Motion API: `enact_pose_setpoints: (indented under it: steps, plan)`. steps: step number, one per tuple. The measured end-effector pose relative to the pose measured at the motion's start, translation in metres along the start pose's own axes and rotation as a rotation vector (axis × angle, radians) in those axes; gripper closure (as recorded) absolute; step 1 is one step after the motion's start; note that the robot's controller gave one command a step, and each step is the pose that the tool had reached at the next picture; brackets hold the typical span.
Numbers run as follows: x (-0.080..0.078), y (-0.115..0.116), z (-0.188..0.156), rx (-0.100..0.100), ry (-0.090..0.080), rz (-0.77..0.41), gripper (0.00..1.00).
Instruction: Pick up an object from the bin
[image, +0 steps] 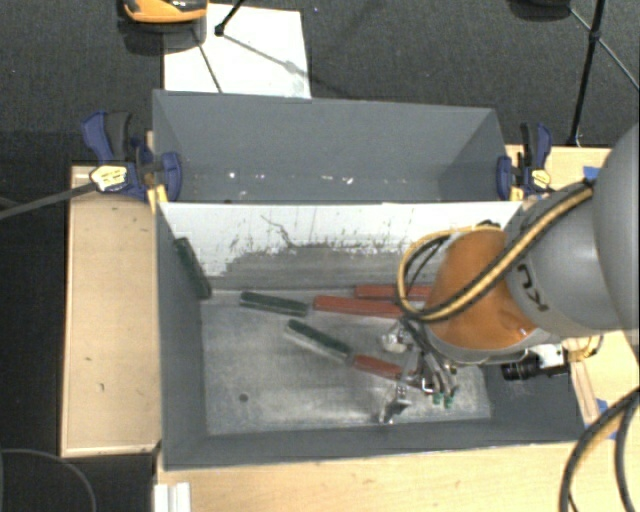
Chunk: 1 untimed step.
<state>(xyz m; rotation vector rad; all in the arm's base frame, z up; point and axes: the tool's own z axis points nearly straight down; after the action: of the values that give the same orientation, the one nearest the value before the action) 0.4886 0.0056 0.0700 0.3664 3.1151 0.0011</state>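
Note:
My gripper (418, 388) is low over the bin floor near the front right, under the orange cover. Just to its left lies a slim tool with a dark green handle (320, 340) and a red end (376, 366) that runs in under the gripper. Whether the gripper touches it is hidden. Farther back, a second long tool with a green end (272, 301) and a red end (350, 305) lies across the middle of the floor. A further red handle (385, 292) sits behind it near the back wall.
A dark green stick-like thing (190, 268) leans in the bin's back left corner. The arm and its cables cover the bin's right side. Bare floor spreads across the front left.

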Motion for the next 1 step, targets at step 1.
enact_pose_setpoints:
  steps: [1]
  plan:
    - [-0.0006,0.0155,-0.0051,-0.002,-0.012,0.001,1.0]
